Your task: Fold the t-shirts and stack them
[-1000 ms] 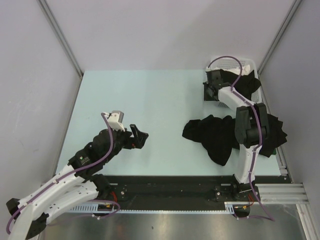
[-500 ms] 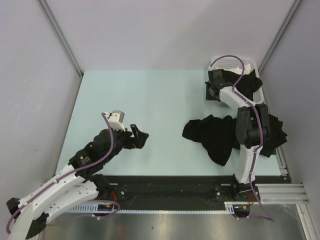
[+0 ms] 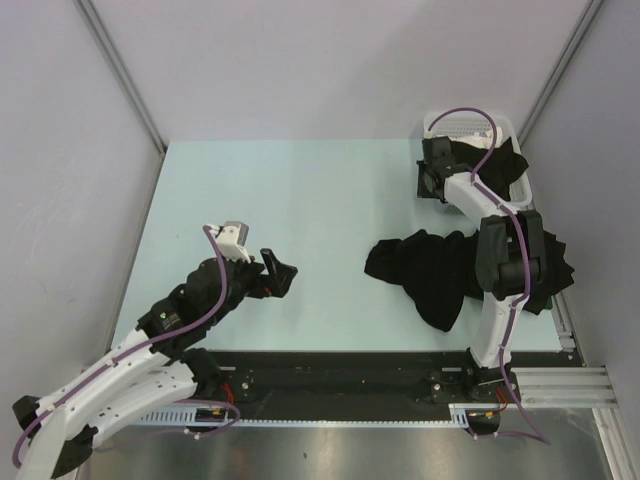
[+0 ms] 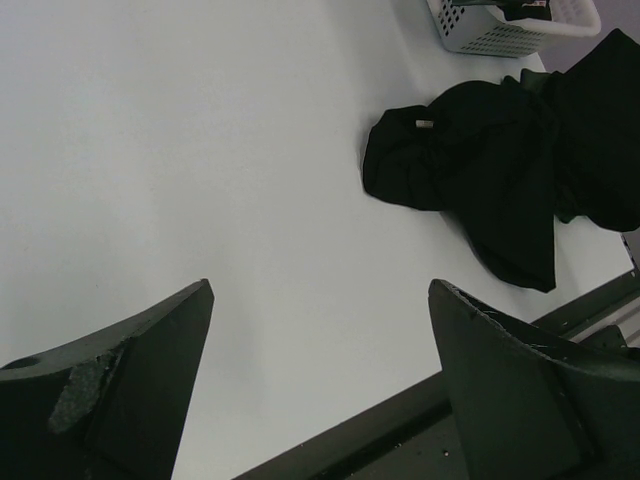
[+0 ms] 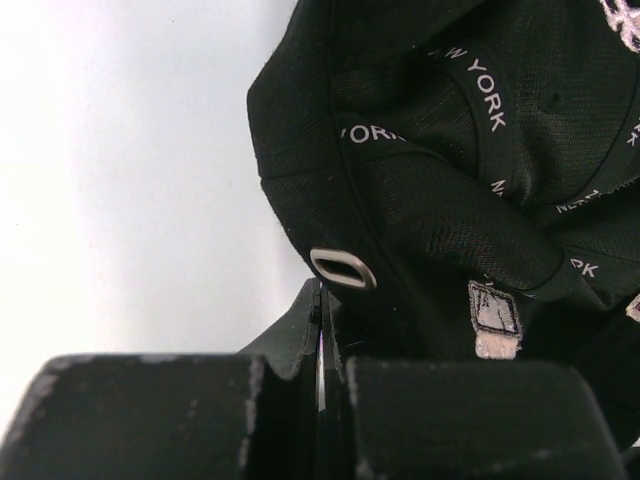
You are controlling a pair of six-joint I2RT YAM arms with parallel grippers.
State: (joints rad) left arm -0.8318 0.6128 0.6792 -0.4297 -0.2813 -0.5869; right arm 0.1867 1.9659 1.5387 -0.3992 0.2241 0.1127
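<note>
The right gripper has edged rightward toward the white slotted basket. Its jaws are pressed together on a fold of a black t-shirt with NEW YORK neck tape, just ahead of its fingertips. A heap of black t-shirts lies on the table, back from that gripper toward its arm's base. The left gripper hovers with fingers spread wide, the heap well off to its right.

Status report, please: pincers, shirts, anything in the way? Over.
Left pincer open, empty. Right pincer shut on black shirt at the basket. Other shirts crumpled in a heap, unfolded. Right arm crosses over it.
</note>
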